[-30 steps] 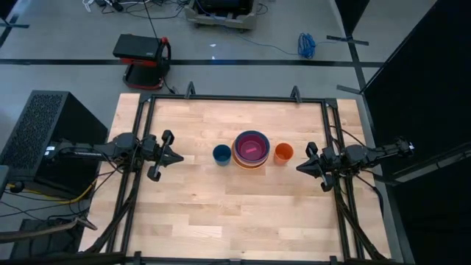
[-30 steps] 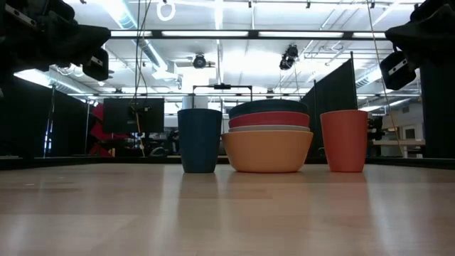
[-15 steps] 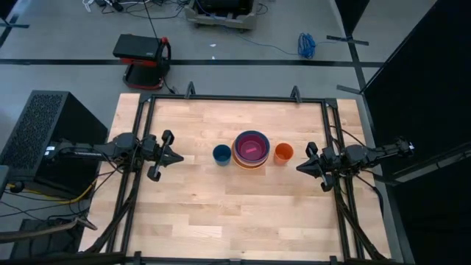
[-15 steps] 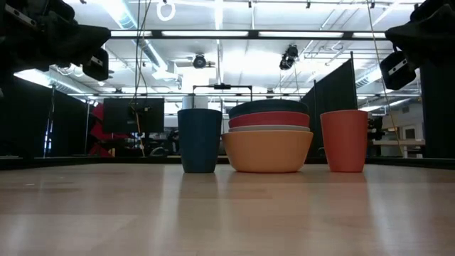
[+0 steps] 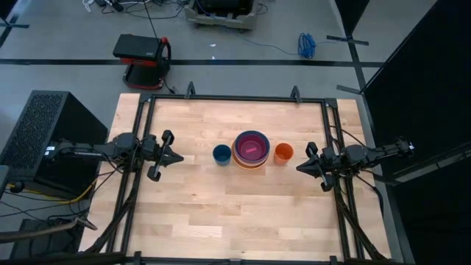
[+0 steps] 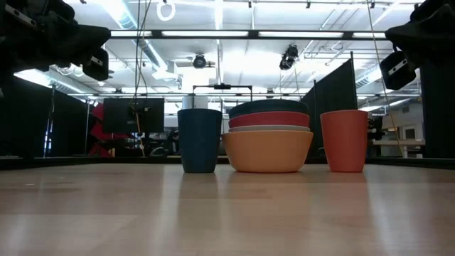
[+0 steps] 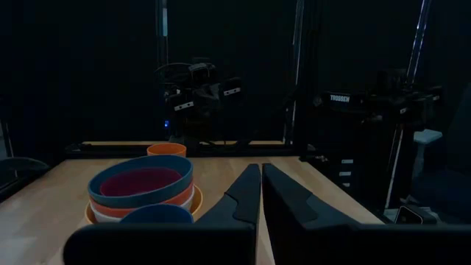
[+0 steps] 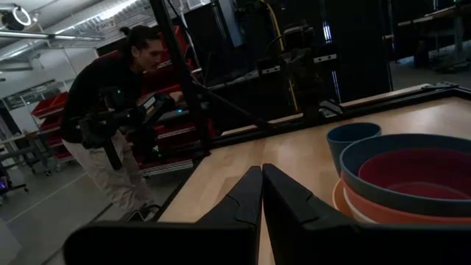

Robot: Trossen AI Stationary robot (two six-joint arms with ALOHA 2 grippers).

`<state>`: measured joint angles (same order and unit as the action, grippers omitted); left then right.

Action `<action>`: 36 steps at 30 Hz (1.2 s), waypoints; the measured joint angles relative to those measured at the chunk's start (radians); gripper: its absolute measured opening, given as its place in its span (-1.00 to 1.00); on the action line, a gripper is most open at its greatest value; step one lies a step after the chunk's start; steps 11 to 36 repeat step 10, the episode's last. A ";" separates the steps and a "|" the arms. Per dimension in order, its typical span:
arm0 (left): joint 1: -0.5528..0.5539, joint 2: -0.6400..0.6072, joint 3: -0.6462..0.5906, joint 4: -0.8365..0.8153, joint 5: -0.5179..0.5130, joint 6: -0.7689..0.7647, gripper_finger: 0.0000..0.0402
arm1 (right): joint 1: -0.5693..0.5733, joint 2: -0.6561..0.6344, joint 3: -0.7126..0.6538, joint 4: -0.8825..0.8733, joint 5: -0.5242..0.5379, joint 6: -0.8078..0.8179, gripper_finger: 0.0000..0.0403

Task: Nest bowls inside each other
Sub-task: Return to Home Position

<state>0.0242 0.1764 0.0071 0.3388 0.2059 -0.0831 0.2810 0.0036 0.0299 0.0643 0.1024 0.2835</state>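
The bowls (image 5: 251, 149) stand nested in one stack at the table's middle: orange at the bottom (image 6: 267, 151), then white, red-orange and teal-blue, with the magenta-pink one inside on top (image 7: 140, 181). The bottom bowl rests on the table by its base. My left gripper (image 5: 179, 157) hangs shut above the table's left side, pointing level toward the stack. My right gripper (image 5: 300, 168) hangs shut above the right side, pointing toward the stack. Both are clear of the bowls and hold nothing.
A small dark blue cup (image 5: 221, 154) stands just left of the stack and a small orange cup (image 5: 283, 153) just right of it. A black frame (image 5: 235, 99) runs round the table. A person (image 8: 118, 110) stands beyond the table's left side.
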 joint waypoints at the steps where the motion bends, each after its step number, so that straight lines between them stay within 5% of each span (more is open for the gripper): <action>1: 0.000 0.000 0.000 0.000 0.000 0.000 -0.99 | 0.000 0.000 0.000 0.000 0.000 0.000 -1.00; 36: 0.000 0.000 0.000 0.000 0.000 0.000 -0.99 | 0.000 0.000 0.000 0.000 0.000 0.000 -1.00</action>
